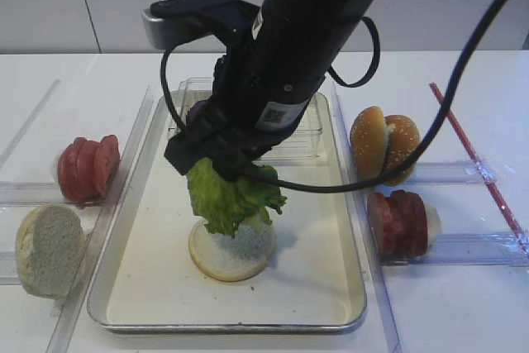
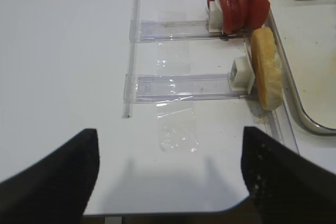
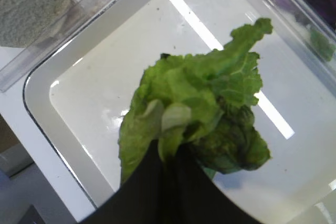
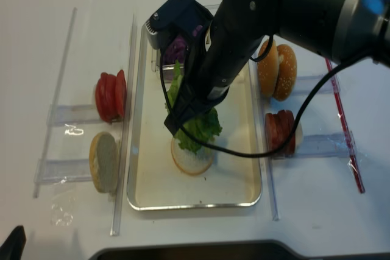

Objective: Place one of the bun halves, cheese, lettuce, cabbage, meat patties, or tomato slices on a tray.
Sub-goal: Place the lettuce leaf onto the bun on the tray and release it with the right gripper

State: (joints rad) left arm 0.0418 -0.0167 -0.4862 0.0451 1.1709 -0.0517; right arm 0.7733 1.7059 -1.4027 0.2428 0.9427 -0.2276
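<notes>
Lettuce [image 3: 199,114] fills the right wrist view, its ruffled green leaf pinched at the stem end by the right tool [image 3: 170,153], whose dark fingers are pressed together on it. Below the tool lies the cream floor of the silver tray [image 1: 149,287]. From the high view the leaf hangs from that tool just above a pale bun half [image 1: 231,254] lying crumb-face up on the tray; whether leaf and bun touch cannot be told. Behind the tool, at the tray's far end, sits a clear plastic container [image 1: 310,134] with the purple cabbage [image 4: 178,47] in it (mostly hidden by the arm).

To the right of the tool, off the tray, stand two sesame bun halves [image 1: 384,145] on edge and, nearer, the meat patties [image 1: 401,222] in a clear rack. To its left stand the tomato slices [image 1: 87,167] and another pale bun half [image 1: 50,250].

Over the bare white desk [image 2: 63,51], well left of everything, the left tool [image 2: 168,171] hovers with its fingers spread wide, holding nothing.
</notes>
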